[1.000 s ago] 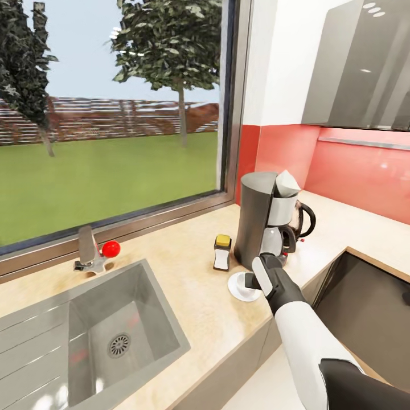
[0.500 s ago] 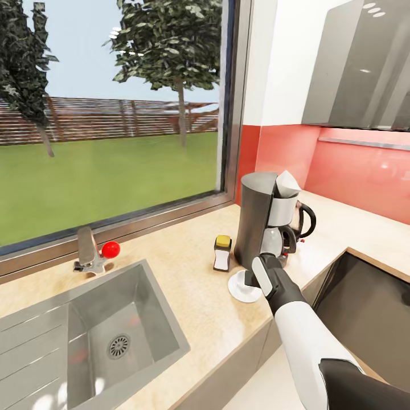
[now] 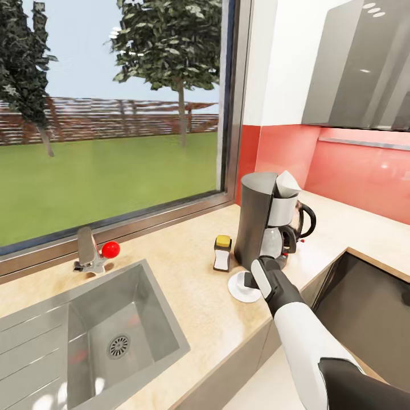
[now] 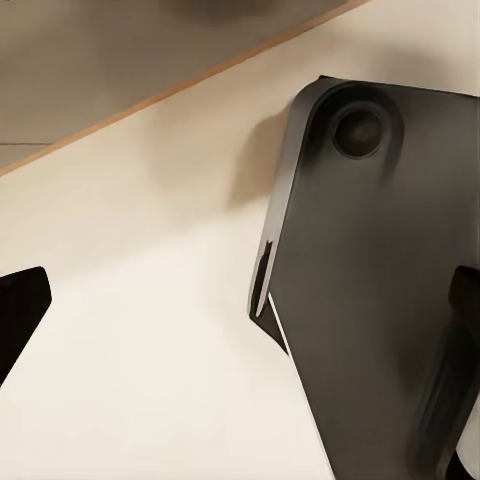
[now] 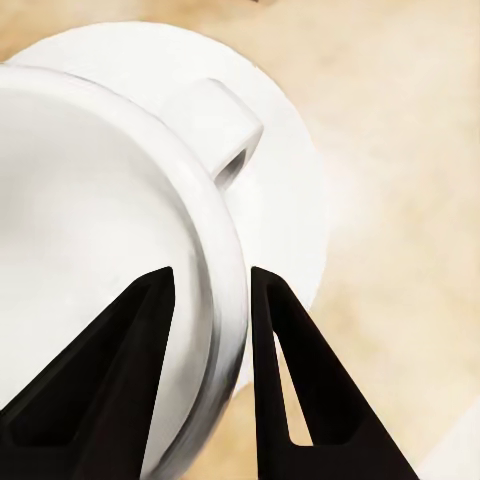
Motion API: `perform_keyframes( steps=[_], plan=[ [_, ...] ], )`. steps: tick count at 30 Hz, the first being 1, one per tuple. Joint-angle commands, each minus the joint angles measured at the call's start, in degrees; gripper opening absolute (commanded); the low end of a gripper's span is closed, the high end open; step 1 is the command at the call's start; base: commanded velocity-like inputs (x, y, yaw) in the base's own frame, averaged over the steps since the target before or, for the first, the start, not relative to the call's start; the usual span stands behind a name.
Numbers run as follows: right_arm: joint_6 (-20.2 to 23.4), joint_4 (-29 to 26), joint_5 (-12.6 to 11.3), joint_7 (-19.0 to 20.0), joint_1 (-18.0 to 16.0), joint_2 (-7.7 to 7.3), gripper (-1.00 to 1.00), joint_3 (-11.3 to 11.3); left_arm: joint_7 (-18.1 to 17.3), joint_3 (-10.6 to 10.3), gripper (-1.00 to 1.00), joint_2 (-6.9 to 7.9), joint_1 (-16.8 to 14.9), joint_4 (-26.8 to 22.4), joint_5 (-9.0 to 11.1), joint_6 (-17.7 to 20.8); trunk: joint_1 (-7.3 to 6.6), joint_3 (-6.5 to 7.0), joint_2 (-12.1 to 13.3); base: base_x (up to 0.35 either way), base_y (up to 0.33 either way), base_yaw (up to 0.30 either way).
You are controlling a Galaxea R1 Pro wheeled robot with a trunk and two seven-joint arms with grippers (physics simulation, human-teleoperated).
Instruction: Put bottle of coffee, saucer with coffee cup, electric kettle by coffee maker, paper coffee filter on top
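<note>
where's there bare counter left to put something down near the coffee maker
Bare countertop runs between the sink and the bottle of coffee. More lies past the electric kettle toward the red wall. The coffee maker's front is crowded: saucer, coffee cup and right tool.

Nothing readable is showing anywhere: the white label on the bottle of coffee [image 3: 221,259], standing just beside the coffee maker [image 3: 266,224], is appearing blank.
</note>
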Motion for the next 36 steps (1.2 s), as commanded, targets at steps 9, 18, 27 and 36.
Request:
perform_keyframes(
  steps=[9,18,27,36],
  plan=[
    [0.01,-0.01,-0.60,-0.60,-0.05,0.05,1.00,-0.10,-0.01,0.23,1.00,0.00,-0.04,0.10,0.00,-0.28,0.04,-0.11,-0.12,0.000,0.000,0.000],
    [0.05,-0.65,-0.68,-0.71,-0.08,0.05,1.00,-0.06,-0.01,0.23,1.00,0.00,-0.04,0.10,-0.01,-0.28,0.04,-0.11,-0.12,0.000,0.000,0.000],
    [0.18,-9.22,-0.69,-0.77,-0.13,0.05,1.00,0.01,-0.01,0.23,1.00,-0.04,-0.04,0.01,0.00,-0.45,0.04,-0.11,-0.12,0.000,0.000,0.000],
    [0.23,-9.78,-0.77,-0.72,-0.13,0.05,1.00,0.08,-0.01,0.23,1.00,-0.09,-0.04,0.01,-0.14,-0.40,0.04,-0.11,-0.12,0.000,-0.080,0.000]
  ],
)
